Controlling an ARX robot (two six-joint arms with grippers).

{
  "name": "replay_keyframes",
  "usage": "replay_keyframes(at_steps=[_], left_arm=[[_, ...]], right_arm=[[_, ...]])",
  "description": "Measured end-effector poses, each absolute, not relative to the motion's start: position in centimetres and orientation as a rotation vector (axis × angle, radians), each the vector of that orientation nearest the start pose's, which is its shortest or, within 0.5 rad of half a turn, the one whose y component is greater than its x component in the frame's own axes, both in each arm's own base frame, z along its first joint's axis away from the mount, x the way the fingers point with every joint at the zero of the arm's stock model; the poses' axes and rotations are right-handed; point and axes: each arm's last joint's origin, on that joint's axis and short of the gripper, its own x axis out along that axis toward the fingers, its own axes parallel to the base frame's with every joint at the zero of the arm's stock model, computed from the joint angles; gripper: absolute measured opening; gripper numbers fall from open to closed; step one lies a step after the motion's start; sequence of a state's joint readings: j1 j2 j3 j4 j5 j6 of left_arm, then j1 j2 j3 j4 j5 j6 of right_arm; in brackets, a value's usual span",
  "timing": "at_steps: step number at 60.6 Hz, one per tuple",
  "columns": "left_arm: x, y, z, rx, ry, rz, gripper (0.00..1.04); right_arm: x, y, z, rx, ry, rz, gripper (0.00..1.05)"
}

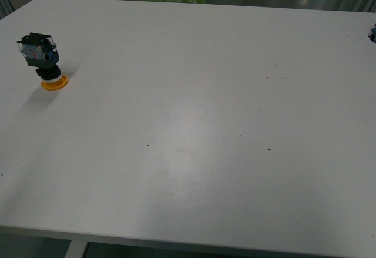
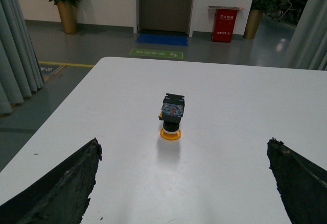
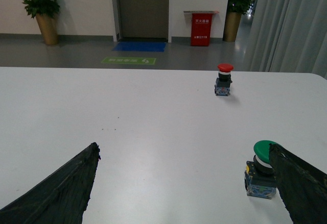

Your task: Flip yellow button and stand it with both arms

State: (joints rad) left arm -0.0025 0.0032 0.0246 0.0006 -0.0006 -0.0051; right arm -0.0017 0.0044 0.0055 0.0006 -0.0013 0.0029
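The yellow button [image 1: 43, 60] rests upside down near the table's far left, its yellow cap on the white tabletop and its black and clear body pointing up. The left wrist view shows the same yellow button [image 2: 171, 117] ahead of my left gripper [image 2: 184, 183], well beyond the fingertips. That gripper is open with only bare table between its black fingers [image 2: 66, 183]. My right gripper [image 3: 186, 183] is open too and holds nothing. The yellow button is absent from the right wrist view. Neither arm shows in the front view.
A green-capped button [image 3: 261, 169] stands upright just beside my right gripper's finger [image 3: 301, 183]. A red-capped button [image 3: 224, 79] stands farther off on the white table [image 1: 194, 129]. A small dark object [image 1: 372, 33] peeks in at the front view's right edge.
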Motion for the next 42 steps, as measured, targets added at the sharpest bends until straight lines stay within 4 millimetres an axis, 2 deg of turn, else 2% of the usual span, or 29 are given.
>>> replay_keyframes(at_steps=[42], left_arm=[[9.63,-0.02,17.17,-0.005,-0.022,-0.002,0.98]], right_arm=[[9.76,-0.01,16.51,0.003,-0.002,-0.001,0.97]])
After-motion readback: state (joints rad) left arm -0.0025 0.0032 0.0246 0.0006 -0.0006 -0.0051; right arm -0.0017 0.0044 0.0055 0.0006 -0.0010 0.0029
